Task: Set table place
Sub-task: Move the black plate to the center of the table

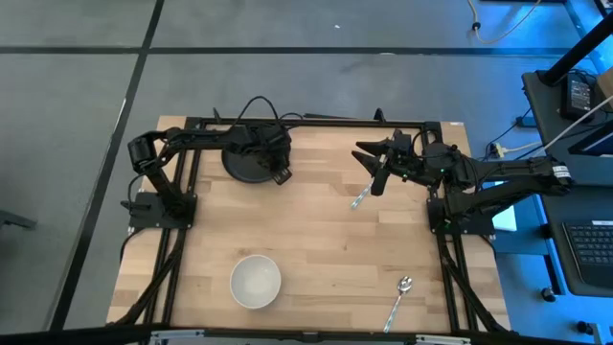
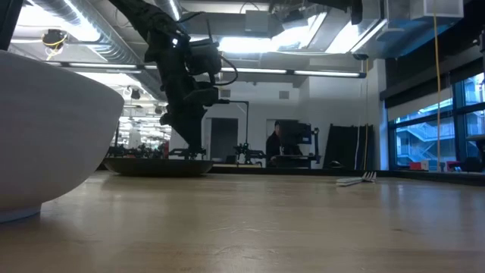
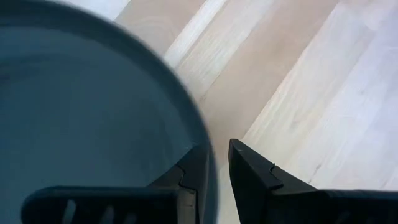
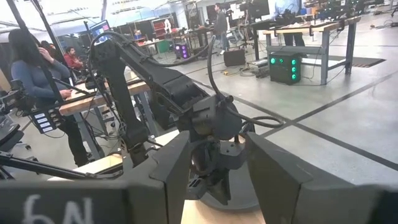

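Left wrist: claw (image 3: 214,165) partly open above plate (image 3: 81,106) rim.

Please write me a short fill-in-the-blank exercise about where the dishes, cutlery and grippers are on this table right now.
1. The left gripper is partly open above the rim of the dark ____.
2. The white bowl sits near the table's front edge, and no ____ touches it.
3. Beside the right gripper, whose fingers are open, a ____ lies on the wood.
4. The spoon lies to the ____ of the bowl in the high view.

Missing words: plate; gripper; fork; right
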You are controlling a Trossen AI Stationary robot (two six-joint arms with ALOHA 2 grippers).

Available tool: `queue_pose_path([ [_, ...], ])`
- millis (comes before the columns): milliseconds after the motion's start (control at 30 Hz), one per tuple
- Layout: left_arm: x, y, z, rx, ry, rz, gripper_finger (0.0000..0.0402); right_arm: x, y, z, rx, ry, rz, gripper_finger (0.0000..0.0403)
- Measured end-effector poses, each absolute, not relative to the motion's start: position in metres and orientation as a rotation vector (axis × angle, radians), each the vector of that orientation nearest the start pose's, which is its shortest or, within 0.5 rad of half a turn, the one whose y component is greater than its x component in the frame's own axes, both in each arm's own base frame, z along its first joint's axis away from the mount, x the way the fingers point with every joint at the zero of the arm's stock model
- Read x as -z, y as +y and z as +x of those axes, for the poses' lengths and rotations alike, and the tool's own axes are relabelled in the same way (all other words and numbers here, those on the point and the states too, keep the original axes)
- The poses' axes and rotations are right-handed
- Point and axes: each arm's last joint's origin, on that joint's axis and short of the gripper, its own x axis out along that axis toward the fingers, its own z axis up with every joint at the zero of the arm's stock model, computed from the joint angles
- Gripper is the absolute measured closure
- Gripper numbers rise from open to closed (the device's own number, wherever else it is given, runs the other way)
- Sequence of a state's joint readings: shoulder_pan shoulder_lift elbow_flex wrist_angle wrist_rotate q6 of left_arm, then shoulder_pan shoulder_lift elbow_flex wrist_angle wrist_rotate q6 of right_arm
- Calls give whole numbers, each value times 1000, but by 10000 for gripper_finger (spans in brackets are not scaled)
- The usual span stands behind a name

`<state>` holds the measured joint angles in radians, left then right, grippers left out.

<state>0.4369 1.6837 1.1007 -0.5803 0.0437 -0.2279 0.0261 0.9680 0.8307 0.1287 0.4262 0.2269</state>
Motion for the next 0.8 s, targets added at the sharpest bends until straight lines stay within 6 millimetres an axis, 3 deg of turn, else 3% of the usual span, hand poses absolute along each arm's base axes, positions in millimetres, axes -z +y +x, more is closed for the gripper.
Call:
queue_pose_path([
  [300,-170,129,303,-559,1182,-443,344,-345,-6,215,400,-32,224,247],
  [800,-165,131,304,-596,1194,-438,344,-342,-6,215,403,0,215,247],
])
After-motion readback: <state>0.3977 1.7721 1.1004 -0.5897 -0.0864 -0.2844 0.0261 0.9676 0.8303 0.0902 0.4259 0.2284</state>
